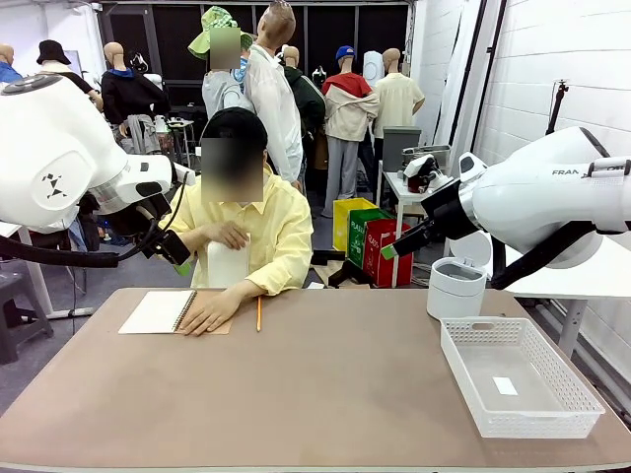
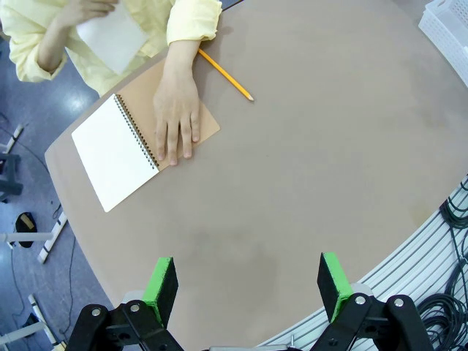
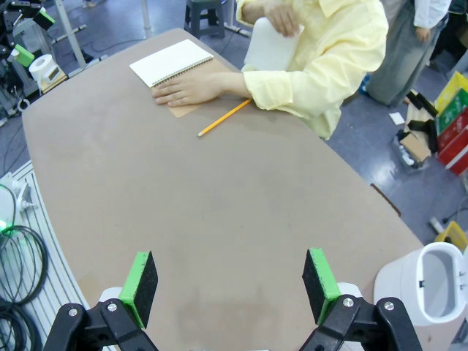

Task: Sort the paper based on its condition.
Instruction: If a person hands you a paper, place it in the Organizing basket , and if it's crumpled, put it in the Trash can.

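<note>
Left pincer (image 2: 247, 272): jaws wide, nothing between the green pads, raised over bare worktop (image 2: 314, 175) by its near edge. Right pincer (image 3: 228, 268): also wide and empty, raised over bare worktop on the right side.

Paper (image 1: 227, 264): one plain white sheet, held upright at chest level by the person's hand (image 1: 229, 235), beyond the far edge of the worktop, left of centre. It is clear of the worktop surface and well apart from both pincers. In each wrist view it sits at the far end of the picture, across the whole bare surface from the pads.

Spiral notebook (image 1: 158, 311): lies open near the far left corner, white page up, tan cover folded out beside the coil. The person's other hand (image 1: 209, 313) rests flat on the tan cover. A yellow pencil (image 1: 258, 313) lies just beside that hand, along the far edge.

White mesh basket (image 1: 461, 363): near right corner; only a small white label on its floor.
</note>
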### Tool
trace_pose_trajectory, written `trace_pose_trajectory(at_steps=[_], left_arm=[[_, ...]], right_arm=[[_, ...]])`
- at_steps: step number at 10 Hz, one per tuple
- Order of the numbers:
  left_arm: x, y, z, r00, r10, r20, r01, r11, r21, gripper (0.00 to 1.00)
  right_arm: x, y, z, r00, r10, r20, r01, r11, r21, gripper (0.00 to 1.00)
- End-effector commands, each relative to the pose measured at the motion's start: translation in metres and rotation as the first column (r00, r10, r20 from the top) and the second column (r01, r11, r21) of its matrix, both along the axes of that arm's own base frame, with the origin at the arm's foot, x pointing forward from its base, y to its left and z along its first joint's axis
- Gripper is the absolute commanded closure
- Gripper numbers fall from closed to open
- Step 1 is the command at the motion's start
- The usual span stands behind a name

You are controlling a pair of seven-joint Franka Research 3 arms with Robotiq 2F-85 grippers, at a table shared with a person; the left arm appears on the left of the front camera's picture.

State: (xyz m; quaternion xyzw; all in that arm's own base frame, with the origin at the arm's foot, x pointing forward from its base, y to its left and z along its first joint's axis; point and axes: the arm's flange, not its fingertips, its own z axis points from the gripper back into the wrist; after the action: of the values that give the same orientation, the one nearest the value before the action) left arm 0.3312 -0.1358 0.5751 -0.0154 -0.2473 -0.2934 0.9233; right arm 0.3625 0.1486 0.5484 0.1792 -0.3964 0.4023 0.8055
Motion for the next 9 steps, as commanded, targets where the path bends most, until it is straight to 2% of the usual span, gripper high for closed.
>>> trace_pose_trajectory(at_steps=[1,9], left_arm=[[0.0001,0.0008,-0.0010,1.000,0.000,0.008,0.000,1.000,-0.004,0.00],[0.0001,0.0008,-0.0010,1.000,0.000,0.008,0.000,1.000,-0.004,0.00]], right_arm=[[-0.0002,0.0004,-0.0005,1.000,0.003,-0.004,-0.003,1.000,0.001,0.00],[-0.0002,0.0004,-0.0005,1.000,0.003,-0.004,-0.003,1.000,0.001,0.00]])
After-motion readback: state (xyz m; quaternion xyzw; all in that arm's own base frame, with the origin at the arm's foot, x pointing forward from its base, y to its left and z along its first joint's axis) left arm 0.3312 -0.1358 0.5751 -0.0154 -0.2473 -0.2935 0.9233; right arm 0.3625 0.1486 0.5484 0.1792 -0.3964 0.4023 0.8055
